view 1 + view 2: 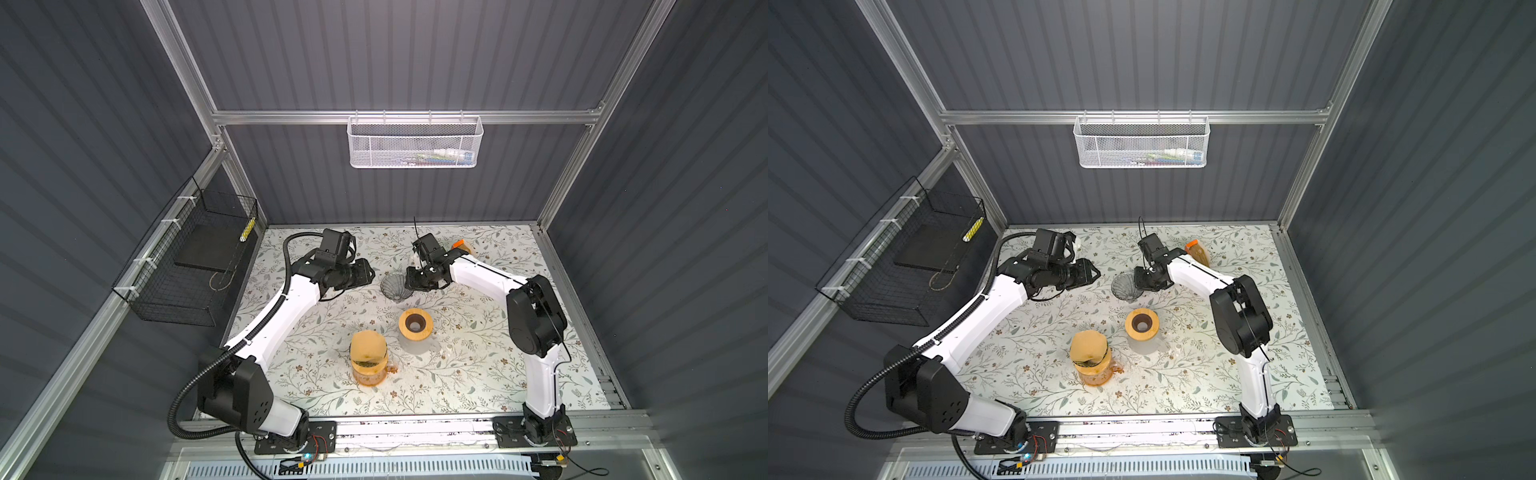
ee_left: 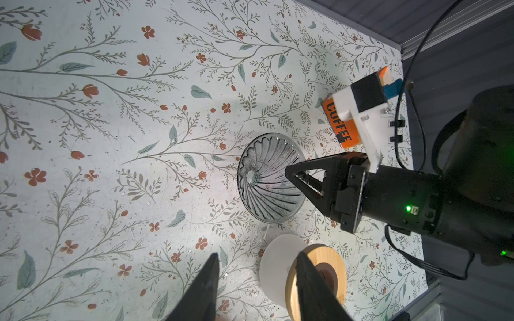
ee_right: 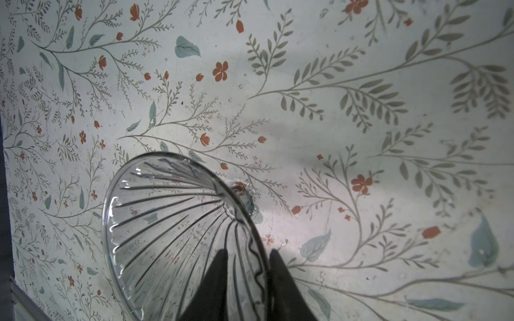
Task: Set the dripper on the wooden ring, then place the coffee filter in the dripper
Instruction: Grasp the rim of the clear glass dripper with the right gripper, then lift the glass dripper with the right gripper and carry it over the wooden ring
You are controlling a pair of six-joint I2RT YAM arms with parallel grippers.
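Coffee filter [image 1: 366, 348], a light, limp tan paper cone probably best pinched at its upper edge, sat atop an amber mug [image 1: 373, 376], while the right fingers [image 3: 214, 286] straddled the rim of the tilted glass dripper [image 3: 172, 222], not yet clamped, and the left fingers [image 2: 203, 289] hung half open, empty.

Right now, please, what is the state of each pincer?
Left pincer: open, empty.
Right pincer: open, straddling the glass dripper rim, gap visible.
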